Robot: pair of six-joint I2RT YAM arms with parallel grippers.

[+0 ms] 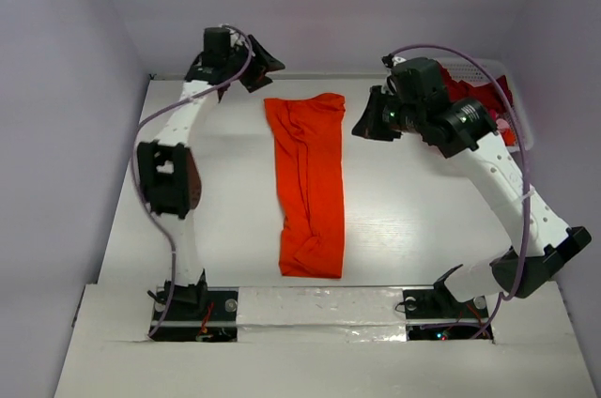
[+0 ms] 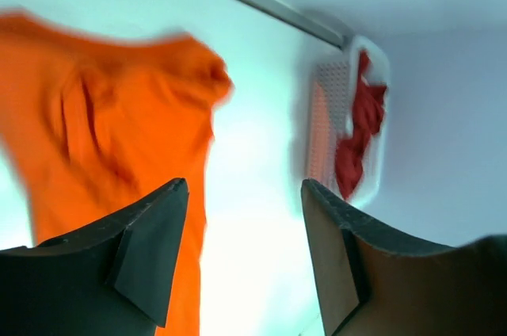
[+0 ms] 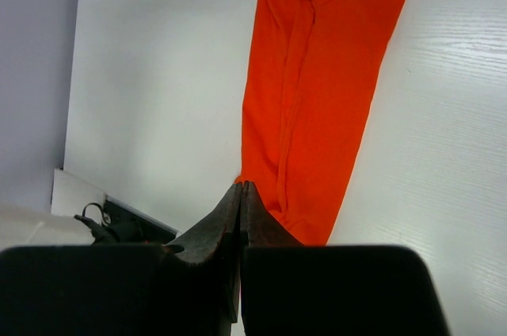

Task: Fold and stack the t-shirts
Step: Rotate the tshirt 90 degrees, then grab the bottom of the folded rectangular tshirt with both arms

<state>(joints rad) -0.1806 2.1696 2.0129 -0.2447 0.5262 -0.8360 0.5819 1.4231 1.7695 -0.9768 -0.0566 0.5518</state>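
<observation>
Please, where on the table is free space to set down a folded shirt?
Two bare patches of table: one between the orange shirt and the left arm, one between the shirt and the right arm, nearer the front edge. The far right corner is crowded: right hand, basket, red shirts.

Orange t-shirt [image 1: 308,182]: one, the only one of that colour outside the basket.
Dark red t-shirts [image 1: 467,93]: a bundle; from here I can't tell how many.
White basket [image 2: 325,114]: one.
Arms: two, the left arm [image 1: 174,163] and the right arm [image 1: 507,191].
Hands: two, the left hand [image 2: 244,185] and the right hand [image 3: 240,193], with two fingers apiece, four in all.
Purple cables: two, one per arm.
Desk [image 1: 216,210]: one.
</observation>
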